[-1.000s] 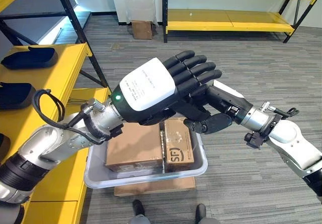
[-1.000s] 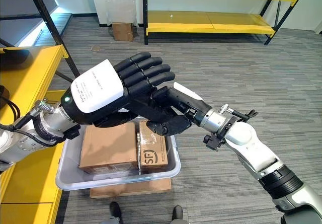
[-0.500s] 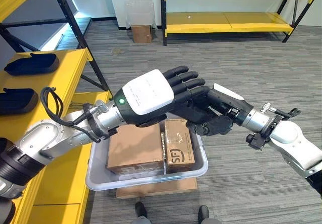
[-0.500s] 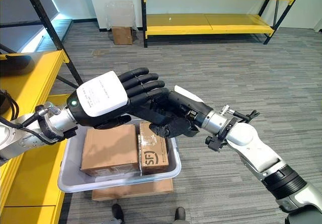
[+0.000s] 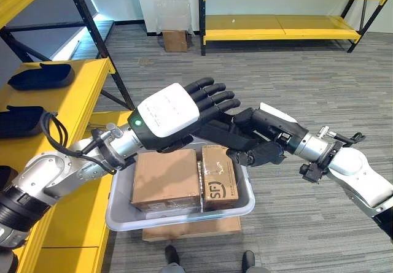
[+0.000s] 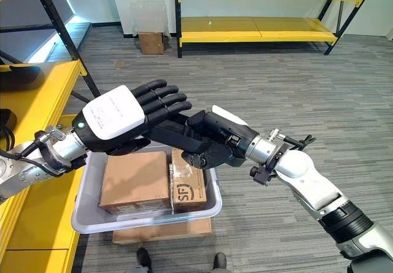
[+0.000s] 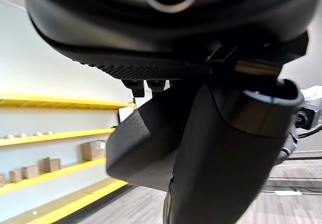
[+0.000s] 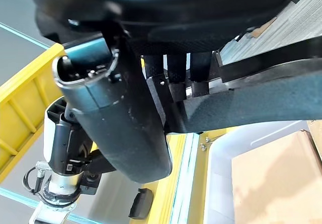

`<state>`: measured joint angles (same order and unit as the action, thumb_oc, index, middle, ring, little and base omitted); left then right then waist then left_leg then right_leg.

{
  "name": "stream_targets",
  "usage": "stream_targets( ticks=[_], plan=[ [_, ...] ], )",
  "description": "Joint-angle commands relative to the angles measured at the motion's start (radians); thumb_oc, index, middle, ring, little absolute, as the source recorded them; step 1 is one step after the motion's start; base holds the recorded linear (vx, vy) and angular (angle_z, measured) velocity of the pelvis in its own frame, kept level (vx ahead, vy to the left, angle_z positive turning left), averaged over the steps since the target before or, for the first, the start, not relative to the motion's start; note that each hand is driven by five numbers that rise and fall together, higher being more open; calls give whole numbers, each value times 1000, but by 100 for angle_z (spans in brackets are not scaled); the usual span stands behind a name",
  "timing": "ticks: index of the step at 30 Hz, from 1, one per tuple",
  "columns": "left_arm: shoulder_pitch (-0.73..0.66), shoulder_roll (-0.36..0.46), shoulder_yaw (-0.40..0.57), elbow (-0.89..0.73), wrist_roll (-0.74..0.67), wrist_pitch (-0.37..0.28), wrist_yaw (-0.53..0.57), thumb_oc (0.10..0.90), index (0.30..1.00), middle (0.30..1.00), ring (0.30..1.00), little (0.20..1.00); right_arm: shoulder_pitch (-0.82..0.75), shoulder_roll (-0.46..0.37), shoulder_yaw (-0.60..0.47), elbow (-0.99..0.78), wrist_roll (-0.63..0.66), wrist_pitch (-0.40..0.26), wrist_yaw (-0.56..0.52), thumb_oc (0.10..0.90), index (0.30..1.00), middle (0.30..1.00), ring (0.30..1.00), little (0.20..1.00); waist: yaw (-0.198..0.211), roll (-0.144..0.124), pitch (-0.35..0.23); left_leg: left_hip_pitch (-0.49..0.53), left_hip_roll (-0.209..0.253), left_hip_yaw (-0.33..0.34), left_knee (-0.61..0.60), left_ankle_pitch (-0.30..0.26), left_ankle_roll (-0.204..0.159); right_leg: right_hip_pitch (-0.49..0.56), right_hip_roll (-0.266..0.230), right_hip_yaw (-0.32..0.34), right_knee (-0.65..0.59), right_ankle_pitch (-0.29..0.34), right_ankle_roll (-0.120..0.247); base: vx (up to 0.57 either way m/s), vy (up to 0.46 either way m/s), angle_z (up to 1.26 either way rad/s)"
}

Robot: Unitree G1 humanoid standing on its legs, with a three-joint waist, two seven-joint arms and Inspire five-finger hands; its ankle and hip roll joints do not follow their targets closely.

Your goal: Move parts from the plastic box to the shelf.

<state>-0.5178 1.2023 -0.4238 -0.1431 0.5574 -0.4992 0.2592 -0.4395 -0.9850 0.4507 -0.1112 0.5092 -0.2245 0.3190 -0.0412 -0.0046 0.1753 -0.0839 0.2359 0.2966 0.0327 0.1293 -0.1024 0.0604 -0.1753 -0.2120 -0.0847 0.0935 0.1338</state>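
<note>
The right hand holds one dark, flat-sided part in the air above the grey plastic box — the left hand open with fingers stretched out above the part's near end, the right hand wrapped round its far end. Two cardboard cartons lie in the box. The yellow shelf stands to the robot's left, bearing similar dark parts. Judged best practice: carry the part level, right grip firm, and clear the shelf post before lowering

L robot hand shifted left, fingers still straight
</note>
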Motion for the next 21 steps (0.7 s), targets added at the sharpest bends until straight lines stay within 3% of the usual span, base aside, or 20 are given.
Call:
stream_targets(
  ticks=[1, 6, 21],
  plan=[
    [5, 13, 114, 39, -15, 37, 74, 900, 1000, 1000, 1000, 1000, -115, 52, -113, -93, 45, -155, -44, 400, 300, 300, 300, 300, 5, -57, -95, -53, 116, -42, 78, -2, -94, 114, -63, 9, 29, -126, 53, 0, 0, 0],
    [16, 1, 156, 51, -24, 50, 83, 900, 1000, 1000, 1000, 1000, -102, 65, -122, -90, 38, -146, -42, 400, 300, 300, 300, 300, 7, -57, -96, -53, 115, -43, 79, -2, -93, 115, -64, 6, 30, -126, 53, 0, 0, 0],
    [9, -47, 130, 39, -52, 39, 48, 900, 1000, 1000, 1000, 1000, -106, 80, -119, -91, 40, -139, -38, 400, 300, 300, 300, 300, -1, -61, -97, -47, 115, -40, 74, -2, -91, 113, -64, 12, 31, -125, 52, 0, 0, 0]
  ],
)
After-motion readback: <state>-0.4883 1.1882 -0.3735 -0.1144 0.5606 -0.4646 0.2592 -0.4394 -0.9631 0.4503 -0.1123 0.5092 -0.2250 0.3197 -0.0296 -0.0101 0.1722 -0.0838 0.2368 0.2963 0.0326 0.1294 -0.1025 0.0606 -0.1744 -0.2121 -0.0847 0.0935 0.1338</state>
